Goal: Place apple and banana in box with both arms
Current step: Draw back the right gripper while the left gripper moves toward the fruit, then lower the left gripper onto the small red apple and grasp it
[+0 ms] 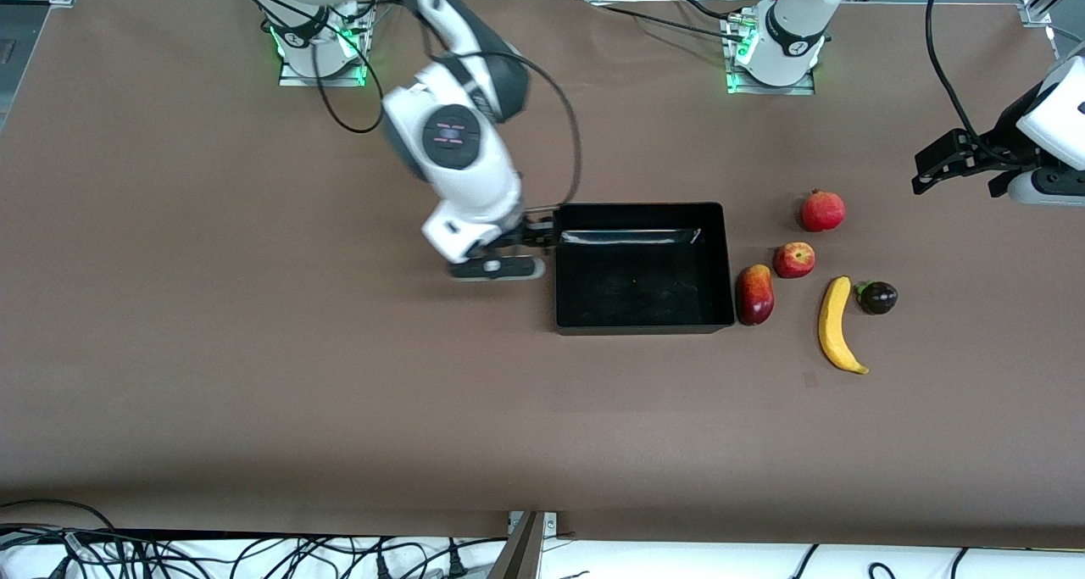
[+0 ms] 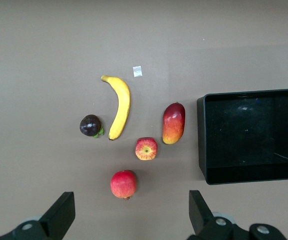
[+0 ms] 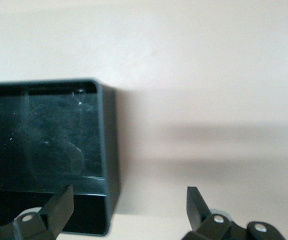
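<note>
The black box (image 1: 644, 284) lies mid-table with nothing in it. Beside it, toward the left arm's end, lie the apple (image 1: 794, 259) and, nearer the front camera, the yellow banana (image 1: 837, 325). My right gripper (image 1: 541, 233) hangs open at the box's wall on the right arm's end. In the right wrist view that wall (image 3: 111, 150) stands between the open fingers of the right gripper (image 3: 128, 207), untouched. My left gripper (image 1: 954, 172) is open and holds nothing, high over the table past the fruits. The left wrist view shows the left gripper (image 2: 131, 215), apple (image 2: 146, 148), banana (image 2: 119, 106) and box (image 2: 254, 135) below.
A larger red crowned fruit (image 1: 822, 211) sits farther from the front camera than the apple. A red-yellow mango-like fruit (image 1: 754, 294) lies near the box's wall. A dark purple fruit (image 1: 877, 297) rests beside the banana. A small pale scrap (image 2: 137, 71) lies near the banana's tip.
</note>
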Robot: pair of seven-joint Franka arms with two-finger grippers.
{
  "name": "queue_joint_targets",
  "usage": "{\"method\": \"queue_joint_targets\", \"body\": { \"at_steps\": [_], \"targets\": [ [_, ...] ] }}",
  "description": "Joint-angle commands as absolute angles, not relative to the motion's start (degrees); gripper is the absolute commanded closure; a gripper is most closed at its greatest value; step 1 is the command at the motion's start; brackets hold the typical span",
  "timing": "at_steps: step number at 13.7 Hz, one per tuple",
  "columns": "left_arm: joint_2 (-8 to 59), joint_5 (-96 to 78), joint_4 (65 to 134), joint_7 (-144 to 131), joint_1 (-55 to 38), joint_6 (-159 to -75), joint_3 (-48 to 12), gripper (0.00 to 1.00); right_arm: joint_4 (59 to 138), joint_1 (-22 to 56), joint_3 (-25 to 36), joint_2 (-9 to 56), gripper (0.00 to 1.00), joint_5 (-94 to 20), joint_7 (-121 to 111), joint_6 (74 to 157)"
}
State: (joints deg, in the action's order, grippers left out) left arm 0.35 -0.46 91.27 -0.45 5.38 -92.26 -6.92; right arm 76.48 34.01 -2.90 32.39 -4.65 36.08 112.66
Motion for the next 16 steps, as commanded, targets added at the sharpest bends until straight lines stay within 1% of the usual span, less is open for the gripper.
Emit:
{"method": "queue_joint_targets", "body": {
  "at_steps": [1,3,4,5,8,9,10,11,12,13,14,15,16],
  "targets": [
    [0.1,-0.7,90.6,-0.6,5.5,-91.4,-7.6,0.00,78.0,28.9,0.4,28.5,0.00,-5.5,28.2,104.5],
    [0.1,-0.7,90.6,-0.4,5.5,-91.4,-7.6,0.00,78.0,26.8,5.3,26.2,0.00,-5.4,24.0,96.3],
    [0.5,-0.6,91.0,-0.5,5.5,-91.4,-7.6,0.00,78.0,26.6,9.0,25.4,0.00,-4.8,22.1,94.7],
    [2.8,0.3,91.1,-0.6,5.4,-91.2,-7.6,0.00,78.0,26.6,12.8,24.4,0.00,-4.8,17.0,94.6],
    [4.7,1.2,92.2,0.2,5.4,-91.1,-7.7,0.00,78.0,26.6,20.6,22.5,0.00,-5.2,5.1,94.0],
    [4.7,1.1,94.0,0.3,5.4,-91.2,-7.7,0.00,78.0,26.0,21.0,19.8,0.00,-5.5,1.4,92.8],
    [5.4,1.1,95.6,0.1,5.4,-91.8,-7.7,0.00,78.7,23.8,19.6,17.6,0.00,-4.9,0.4,90.6],
    [6.0,1.1,97.5,-0.2,5.0,-94.3,-7.7,0.00,79.4,20.4,16.5,15.0,0.00,-4.7,-0.1,88.7],
    [6.2,1.1,100.6,-0.1,4.7,-98.3,-7.7,0.00,82.6,17.4,13.3,11.5,0.00,-3.6,0.3,88.5],
    [6.5,1.1,104.3,0.1,4.4,-102.6,-7.7,0.00,86.1,14.1,8.7,7.9,0.00,0.1,0.8,88.6],
    [6.6,1.1,108.3,0.1,4.1,-107.4,-7.7,0.00,92.0,9.7,3.9,3.8,0.00,2.0,1.5,89.8],
    [6.7,1.1,111.9,0.1,4.0,-111.8,-7.7,0.00,97.9,7.1,1.7,0.2,0.00,2.5,1.5,95.0],
    [6.8,1.1,115.2,0.1,4.1,-115.7,-7.7,0.00,102.2,4.9,0.5,-2.1,0.00,2.5,1.5,98.3]
  ]
}}
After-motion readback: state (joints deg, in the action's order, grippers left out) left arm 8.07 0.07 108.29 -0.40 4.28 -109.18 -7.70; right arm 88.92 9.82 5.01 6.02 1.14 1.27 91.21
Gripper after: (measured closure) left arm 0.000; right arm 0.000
